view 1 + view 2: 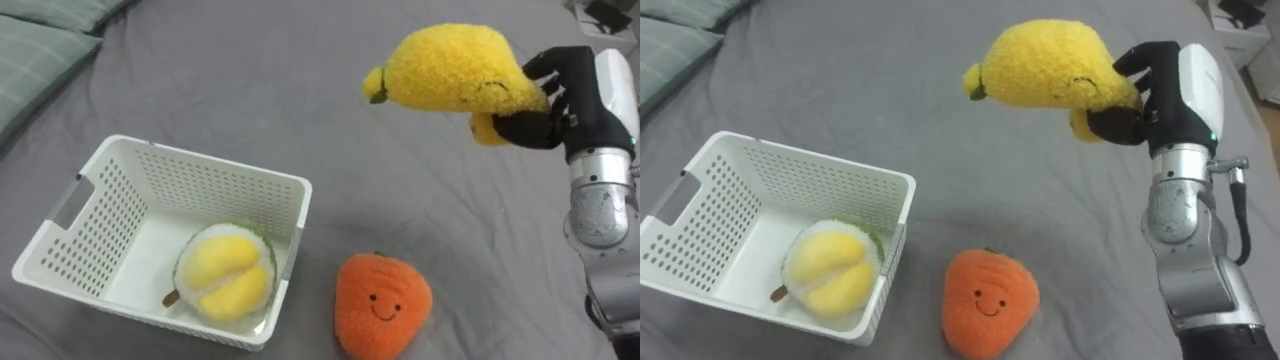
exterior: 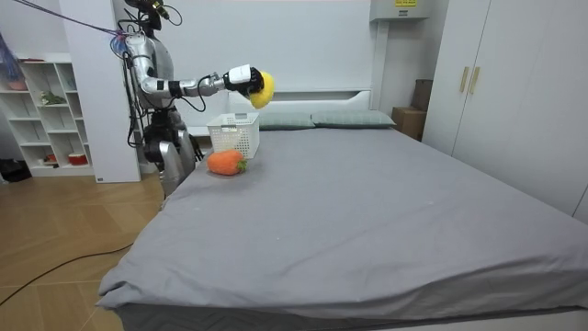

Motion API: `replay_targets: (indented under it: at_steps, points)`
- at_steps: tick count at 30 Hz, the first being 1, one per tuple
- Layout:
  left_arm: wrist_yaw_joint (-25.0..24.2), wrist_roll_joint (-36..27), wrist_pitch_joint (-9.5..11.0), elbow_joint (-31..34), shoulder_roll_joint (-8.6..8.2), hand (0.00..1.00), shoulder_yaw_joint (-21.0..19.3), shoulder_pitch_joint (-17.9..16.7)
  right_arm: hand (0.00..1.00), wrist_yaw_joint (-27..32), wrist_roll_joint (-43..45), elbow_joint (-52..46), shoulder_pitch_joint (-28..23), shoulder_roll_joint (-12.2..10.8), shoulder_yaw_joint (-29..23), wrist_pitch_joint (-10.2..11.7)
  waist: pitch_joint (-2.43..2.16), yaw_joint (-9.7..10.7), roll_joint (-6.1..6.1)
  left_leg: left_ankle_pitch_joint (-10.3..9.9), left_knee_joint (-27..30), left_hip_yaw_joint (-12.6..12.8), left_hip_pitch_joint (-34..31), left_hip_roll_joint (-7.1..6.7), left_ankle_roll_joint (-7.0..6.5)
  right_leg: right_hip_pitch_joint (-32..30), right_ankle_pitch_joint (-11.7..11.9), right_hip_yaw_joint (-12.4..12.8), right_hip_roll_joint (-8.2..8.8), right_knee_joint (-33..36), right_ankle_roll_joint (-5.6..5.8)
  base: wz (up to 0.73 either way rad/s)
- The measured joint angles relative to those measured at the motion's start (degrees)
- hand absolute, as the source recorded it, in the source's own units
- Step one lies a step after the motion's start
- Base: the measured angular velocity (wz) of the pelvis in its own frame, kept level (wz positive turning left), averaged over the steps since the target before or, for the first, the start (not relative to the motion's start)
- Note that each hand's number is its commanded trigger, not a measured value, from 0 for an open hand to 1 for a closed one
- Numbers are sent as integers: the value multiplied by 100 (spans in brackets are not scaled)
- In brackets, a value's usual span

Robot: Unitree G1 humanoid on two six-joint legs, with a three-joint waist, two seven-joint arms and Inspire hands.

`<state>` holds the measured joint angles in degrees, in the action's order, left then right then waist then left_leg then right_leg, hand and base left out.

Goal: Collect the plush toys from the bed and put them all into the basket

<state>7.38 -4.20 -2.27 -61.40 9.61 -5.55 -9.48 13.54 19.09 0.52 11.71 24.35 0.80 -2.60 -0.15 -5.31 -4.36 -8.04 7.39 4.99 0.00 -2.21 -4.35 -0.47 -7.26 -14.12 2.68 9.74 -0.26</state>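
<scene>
Above the bed [image 1: 300,90], right hand [image 1: 560,100] fingers curled round yellow plush [image 1: 450,68]

In the upper right of the frame our right hand [image 1: 1155,100] holds a yellow plush toy [image 1: 1050,65] above the grey bed [image 1: 940,130], fingers [image 1: 1140,58] curled round its end. At lower left we see a white basket [image 1: 810,160] with a pale yellow plush fruit [image 1: 830,270] inside it, and an orange smiling plush [image 1: 985,300] lies just beside the basket.

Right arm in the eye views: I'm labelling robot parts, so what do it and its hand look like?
The right hand has black fingers and a white back shell; the forearm is silvery rounded metal segments with a dark cable alongside.
</scene>
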Motion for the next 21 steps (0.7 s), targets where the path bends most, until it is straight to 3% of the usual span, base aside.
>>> replay_targets:
  at_steps: [6, 12, 21]
  points:
    - [-7, 176, 1, 0, -79, 0, 3, 51, 100, -281, 118, -423, 8, -136, 16, 5, 56, -113, 1, -46, 17, -8, 122, 4, -5, 148, -5, -11, -2, -8, 7, 0]
    - [-64, 868, -29, 0, -94, 0, -10, 128, 100, -727, 377, -746, 9, -213, 169, -69, 57, -276, -59, -50, 29, -32, 126, 14, 3, 154, -5, -8, -19, -9, 5, 0]
    - [-142, 890, -30, 8, -64, 0, 25, 239, 100, -1304, 786, -1034, 120, -392, 968, -218, 36, -488, -121, -50, 24, -71, 171, 18, 4, 239, -5, -49, -15, -10, 6, 3]
